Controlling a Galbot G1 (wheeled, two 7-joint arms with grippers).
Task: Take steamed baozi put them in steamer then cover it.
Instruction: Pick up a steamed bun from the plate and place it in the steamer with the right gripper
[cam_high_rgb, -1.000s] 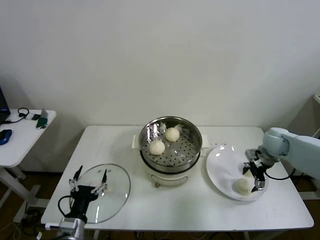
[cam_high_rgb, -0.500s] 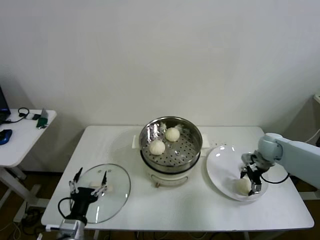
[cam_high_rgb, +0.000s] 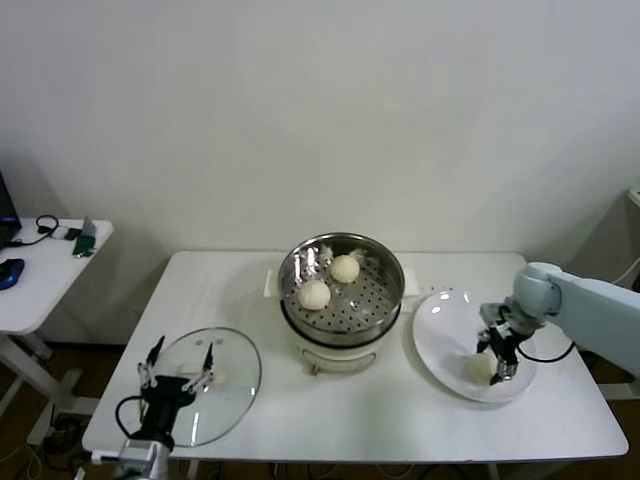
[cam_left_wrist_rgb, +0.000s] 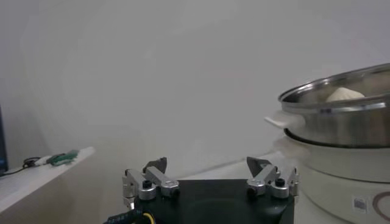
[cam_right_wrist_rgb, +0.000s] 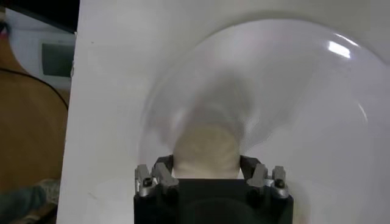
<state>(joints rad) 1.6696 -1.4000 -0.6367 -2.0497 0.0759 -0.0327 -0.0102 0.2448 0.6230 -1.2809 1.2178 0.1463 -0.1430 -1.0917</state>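
- I am seeing the left tool (cam_high_rgb: 178, 380) sitting at the near left edge of the table (cam_high_rgb: 330, 420), its fingers spread wide and holding nothing; in the left wrist view (cam_left_wrist_rgb: 210, 176) the two fingertips are standing well apart.
- It is hovering at the near side of the cover (cam_high_rgb: 210, 383), the clear glass lid lying flat on the table, well apart from the steamer.
- I am watching the right tool (cam_high_rgb: 497, 362) working low over the white plate (cam_high_rgb: 440, 330) at the right side of the table.
- In the right wrist view the right tool (cam_right_wrist_rgb: 207, 173) is pinching a steamed baozi (cam_right_wrist_rgb: 204, 149), one finger on each side of it; the bun is touching the plate, as far as I can tell.
- From the head view that baozi (cam_high_rgb: 479, 368) is sitting on the near part of the plate, half hidden by the fingers.
- I am looking at the steamer (cam_high_rgb: 340, 300) standing mid-table on its white base, uncovered, just beside the plate.
- Two more baozi are resting on its perforated floor: one (cam_high_rgb: 314, 294) nearer me, the other (cam_high_rgb: 345, 268) farther back.
- I am also noticing a side table (cam_high_rgb: 40, 275) off to the far left, carrying small items.
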